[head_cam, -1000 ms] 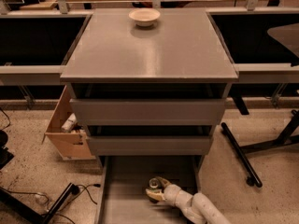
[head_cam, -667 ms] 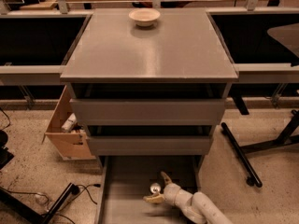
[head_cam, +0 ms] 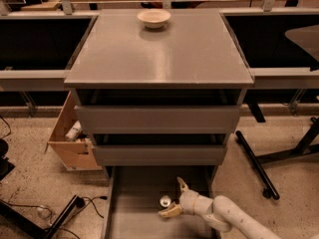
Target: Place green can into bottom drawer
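The green can [head_cam: 165, 201] stands upright on the floor of the pulled-out bottom drawer [head_cam: 134, 208], seen from above by its silver top. My gripper [head_cam: 171, 198] reaches into the drawer from the lower right. It is open, with its two pale fingers spread apart. The fingers sit to the right of the can, clear of it. The white arm [head_cam: 234, 218] runs off the bottom right.
Two closed grey drawers [head_cam: 157, 118] sit above the open one. A cream bowl [head_cam: 154, 18] stands at the back of the cabinet top. An open cardboard box [head_cam: 70, 141] is on the floor at left, with cables [head_cam: 60, 210] nearby. Black stand legs [head_cam: 256, 166] are at right.
The gripper's fingers have spread apart from around the can. The can now stands free on the drawer floor.
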`<control>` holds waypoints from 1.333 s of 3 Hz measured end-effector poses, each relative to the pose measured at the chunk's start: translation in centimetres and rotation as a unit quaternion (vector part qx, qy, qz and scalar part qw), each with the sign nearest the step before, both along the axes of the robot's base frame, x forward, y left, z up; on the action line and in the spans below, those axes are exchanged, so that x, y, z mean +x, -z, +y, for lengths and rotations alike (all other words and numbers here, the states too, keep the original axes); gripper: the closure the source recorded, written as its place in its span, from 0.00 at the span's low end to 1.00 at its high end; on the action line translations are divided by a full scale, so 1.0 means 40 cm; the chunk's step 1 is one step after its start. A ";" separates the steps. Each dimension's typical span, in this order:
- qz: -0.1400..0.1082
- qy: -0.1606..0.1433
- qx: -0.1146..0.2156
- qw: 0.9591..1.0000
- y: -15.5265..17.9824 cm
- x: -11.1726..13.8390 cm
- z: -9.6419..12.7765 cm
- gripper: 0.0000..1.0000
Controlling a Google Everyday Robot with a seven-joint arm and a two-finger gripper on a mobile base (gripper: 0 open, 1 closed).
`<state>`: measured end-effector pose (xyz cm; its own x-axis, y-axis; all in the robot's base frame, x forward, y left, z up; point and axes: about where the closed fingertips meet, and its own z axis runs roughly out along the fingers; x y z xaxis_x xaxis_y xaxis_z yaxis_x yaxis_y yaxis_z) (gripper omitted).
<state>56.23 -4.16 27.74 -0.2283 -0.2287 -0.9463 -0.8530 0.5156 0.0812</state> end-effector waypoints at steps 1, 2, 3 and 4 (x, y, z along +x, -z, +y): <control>0.023 -0.052 -0.040 0.998 -0.106 -0.058 0.017 0.00; 0.058 -0.101 -0.093 0.989 -0.194 -0.135 0.045 0.00; 0.089 -0.122 -0.141 0.978 -0.288 -0.199 0.085 0.00; 0.107 -0.101 -0.194 0.970 -0.367 -0.242 0.120 0.00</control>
